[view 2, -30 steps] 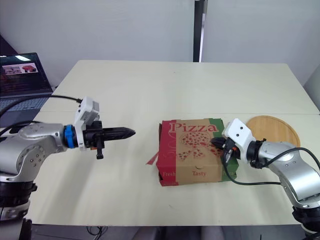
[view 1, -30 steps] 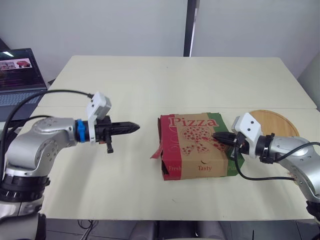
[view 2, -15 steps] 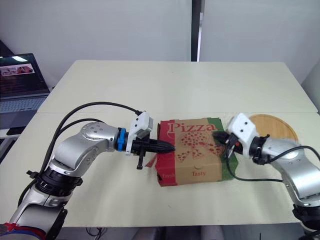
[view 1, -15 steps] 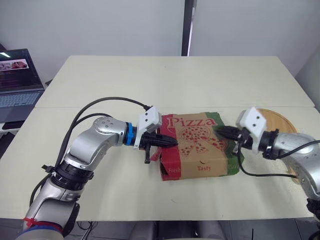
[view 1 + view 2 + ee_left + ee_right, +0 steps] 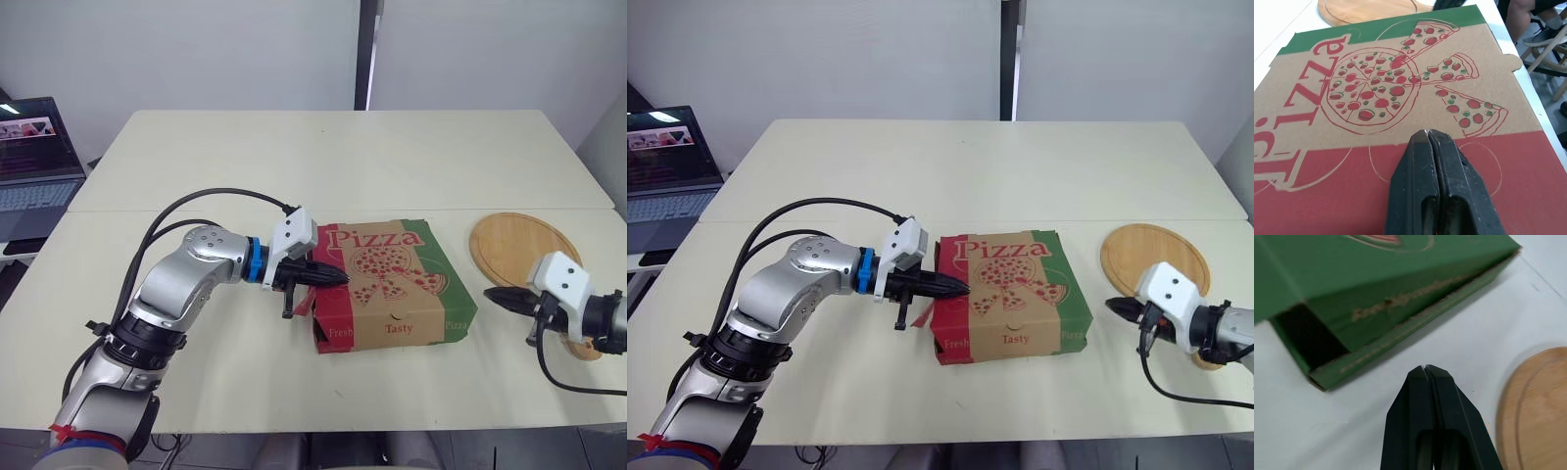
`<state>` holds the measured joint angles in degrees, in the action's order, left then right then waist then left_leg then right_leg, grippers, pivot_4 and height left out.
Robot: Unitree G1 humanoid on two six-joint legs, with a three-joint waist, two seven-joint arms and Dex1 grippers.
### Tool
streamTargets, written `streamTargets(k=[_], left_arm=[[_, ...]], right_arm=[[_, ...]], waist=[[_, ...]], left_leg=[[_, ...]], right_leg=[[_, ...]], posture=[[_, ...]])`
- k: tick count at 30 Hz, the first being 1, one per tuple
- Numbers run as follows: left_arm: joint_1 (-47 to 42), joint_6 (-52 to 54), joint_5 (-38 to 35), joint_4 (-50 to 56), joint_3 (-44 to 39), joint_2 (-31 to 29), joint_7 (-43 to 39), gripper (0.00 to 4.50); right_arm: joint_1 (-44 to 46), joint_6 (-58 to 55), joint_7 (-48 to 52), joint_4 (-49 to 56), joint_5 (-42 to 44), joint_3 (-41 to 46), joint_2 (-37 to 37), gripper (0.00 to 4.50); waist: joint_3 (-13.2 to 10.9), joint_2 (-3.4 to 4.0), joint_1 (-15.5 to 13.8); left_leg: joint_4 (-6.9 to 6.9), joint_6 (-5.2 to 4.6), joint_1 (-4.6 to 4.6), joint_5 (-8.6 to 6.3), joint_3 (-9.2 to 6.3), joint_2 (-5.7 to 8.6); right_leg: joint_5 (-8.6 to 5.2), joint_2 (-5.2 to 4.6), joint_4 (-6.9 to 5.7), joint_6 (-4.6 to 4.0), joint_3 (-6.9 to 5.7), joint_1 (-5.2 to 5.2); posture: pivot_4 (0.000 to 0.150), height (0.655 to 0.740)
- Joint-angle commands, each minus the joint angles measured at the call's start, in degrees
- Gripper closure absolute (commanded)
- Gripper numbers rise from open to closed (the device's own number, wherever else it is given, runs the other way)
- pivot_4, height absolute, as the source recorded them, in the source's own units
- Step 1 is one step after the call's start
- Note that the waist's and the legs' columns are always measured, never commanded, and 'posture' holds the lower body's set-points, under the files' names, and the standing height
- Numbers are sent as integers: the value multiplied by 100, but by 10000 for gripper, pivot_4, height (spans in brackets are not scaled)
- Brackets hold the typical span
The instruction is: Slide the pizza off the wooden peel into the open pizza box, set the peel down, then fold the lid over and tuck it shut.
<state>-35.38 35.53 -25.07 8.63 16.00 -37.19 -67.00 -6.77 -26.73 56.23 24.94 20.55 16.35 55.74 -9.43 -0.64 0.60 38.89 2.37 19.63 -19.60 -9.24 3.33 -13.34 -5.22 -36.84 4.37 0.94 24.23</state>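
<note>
Left wrist view: flat printed cardboard pizza box (image 5: 1376,98).

The left gripper (image 5: 1427,133), fingers pressed together, hangs over the red band of the closed pizza box (image 5: 1376,93); the peel (image 5: 1366,7) lies beyond.

The table (image 5: 323,157) lies open behind the box (image 5: 392,284) and in front of it. The left gripper (image 5: 342,278), fingers together, lies over the box's left edge and blocks that side. The right gripper (image 5: 488,293), also closed, occupies the gap between box and peel (image 5: 514,250).
</note>
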Motion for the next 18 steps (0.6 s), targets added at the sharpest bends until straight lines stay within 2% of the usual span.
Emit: streamTargets(k=[1,12,15,18], left_arm=[[-121,-97,39,68,-51,26,-70,44892],[-229,-193,178,-88,12,142,-200,44892],[-271,-198,186,-129,23,189,-220,44892],[-324,-226,200,-189,28,232,-261,45000]], right_arm=[[151,-305,28,484,404,-56,-38,45000],[534,-1133,-394,776,859,-364,-305,45000],[462,-995,-576,718,599,-271,-265,45000],[301,-843,-545,502,420,211,-73,39169]], waist=[[0,-1,-11],[-1,-2,-44],[-1,-2,-44],[-1,-1,-48]], left_leg=[[0,0,0,0,-1,0],[3,1,2,0,-2,2],[3,0,1,0,-2,2],[3,0,2,0,-2,4]], right_leg=[[0,0,1,0,-1,-1],[0,-2,3,0,-2,-3],[0,-2,2,0,-2,-1],[0,-2,3,0,-2,-2]], posture=[[1500,7400],[1500,7400],[1500,7400],[1500,7400]])
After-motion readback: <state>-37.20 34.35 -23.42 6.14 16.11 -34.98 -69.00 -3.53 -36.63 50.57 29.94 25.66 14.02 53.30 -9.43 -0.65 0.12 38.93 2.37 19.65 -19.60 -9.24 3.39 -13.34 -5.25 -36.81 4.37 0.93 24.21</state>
